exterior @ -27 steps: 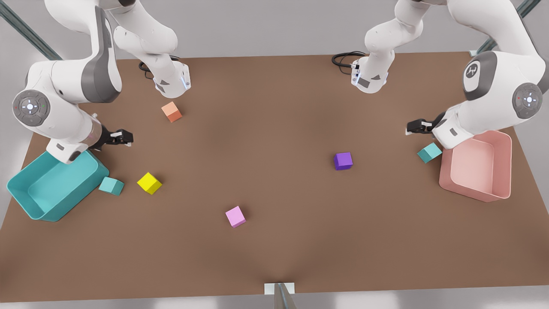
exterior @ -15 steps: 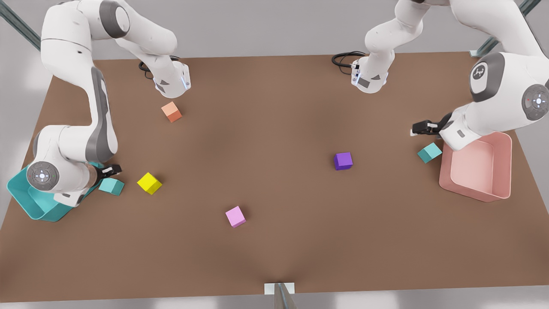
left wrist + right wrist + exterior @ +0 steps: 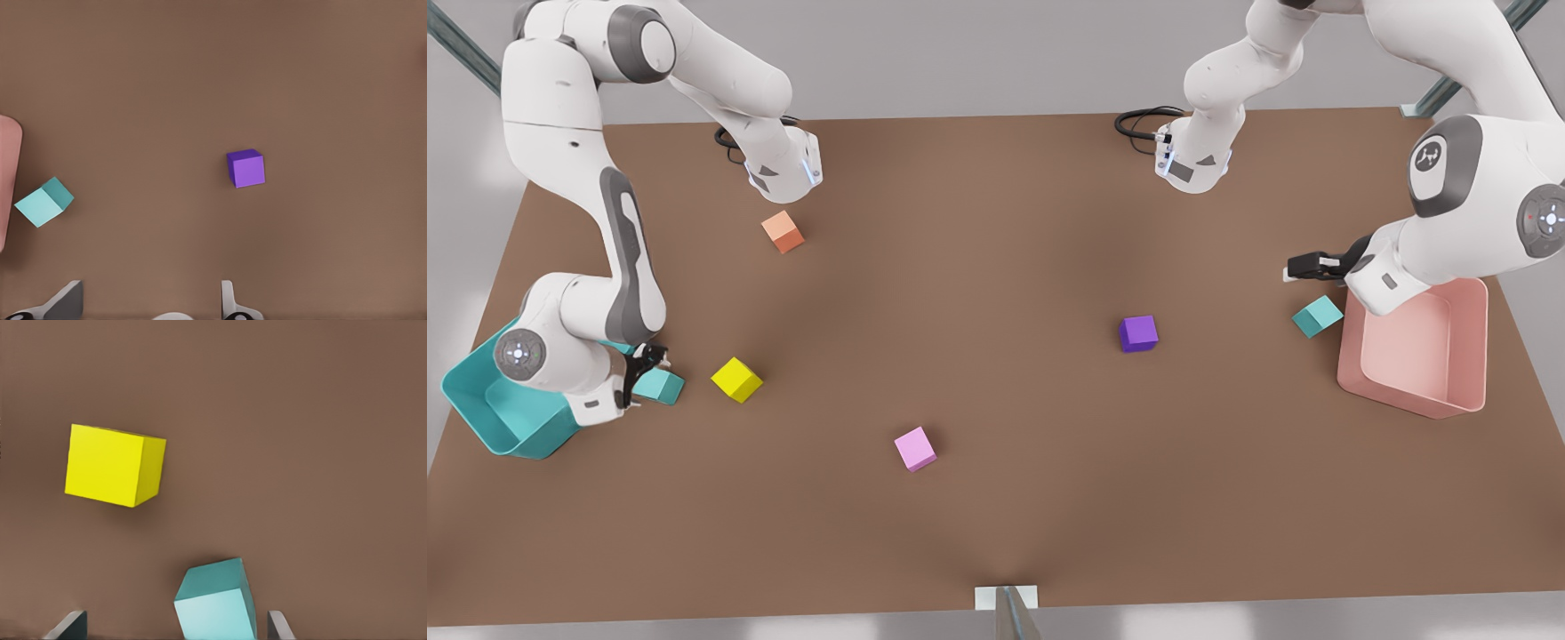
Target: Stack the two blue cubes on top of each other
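The brown table (image 3: 996,373) carries two bins and six small cubes. The teal bin (image 3: 489,418) sits at the table's edge on the front view's left, partly covered by an arm, and what shows of its inside holds nothing. The pink bin (image 3: 1449,356) sits at the edge on the front view's right, also with nothing in it.

The right gripper (image 3: 640,373) is low at the teal bin's inner wall, right at one blue cube (image 3: 660,386), which lies on the table just beside that bin. The right wrist view adds what the front view hides: this cube (image 3: 217,600) lies between the two fingertips (image 3: 67,625), which stand wide apart with a gap on either side of it. The yellow cube (image 3: 736,380) is just beside it toward the table's middle.

The left gripper (image 3: 1303,267) hovers near the pink bin's far inner corner. The left wrist view shows its fingers (image 3: 63,300) spread wide with only table between them. The other blue cube (image 3: 1317,316) lies against the pink bin's inner wall, apart from this gripper.

The purple cube (image 3: 1138,333) lies toward the middle, the pink cube (image 3: 915,448) nearer the front edge, the orange cube (image 3: 783,231) near the back edge
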Controlling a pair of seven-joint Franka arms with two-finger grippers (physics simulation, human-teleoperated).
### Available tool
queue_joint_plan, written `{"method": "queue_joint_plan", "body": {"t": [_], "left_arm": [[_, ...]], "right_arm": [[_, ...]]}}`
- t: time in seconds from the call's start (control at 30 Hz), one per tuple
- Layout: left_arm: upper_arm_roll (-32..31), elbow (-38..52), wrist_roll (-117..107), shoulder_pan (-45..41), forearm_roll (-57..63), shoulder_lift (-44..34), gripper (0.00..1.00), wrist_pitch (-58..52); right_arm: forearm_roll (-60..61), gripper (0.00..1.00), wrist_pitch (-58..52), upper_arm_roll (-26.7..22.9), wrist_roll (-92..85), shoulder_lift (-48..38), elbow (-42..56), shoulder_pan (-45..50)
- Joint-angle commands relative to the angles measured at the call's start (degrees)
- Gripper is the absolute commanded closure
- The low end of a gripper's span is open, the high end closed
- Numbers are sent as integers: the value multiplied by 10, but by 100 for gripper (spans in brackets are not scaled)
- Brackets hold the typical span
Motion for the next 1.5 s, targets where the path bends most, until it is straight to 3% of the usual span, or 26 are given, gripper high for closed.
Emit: {"method": "queue_joint_plan", "body": {"t": [0.0,0.5,0.67,0.83,1.47], "left_arm": [[-2,1,-1,-8,18,0,0,6],[-1,1,-3,-3,24,-5,0,-10],[-2,1,-3,-3,24,-6,0,-12],[-4,1,-4,-7,24,-13,0,-18],[-5,1,-4,-7,25,-13,0,-18]], "right_arm": [[-1,0,27,-1,-434,1,-9,-5],[-13,0,32,-20,-408,56,-6,-20],[-13,0,17,-25,-227,63,-3,-22],[-8,0,11,-28,-162,69,3,-23],[-5,0,10,-35,-146,119,40,-26]]}}
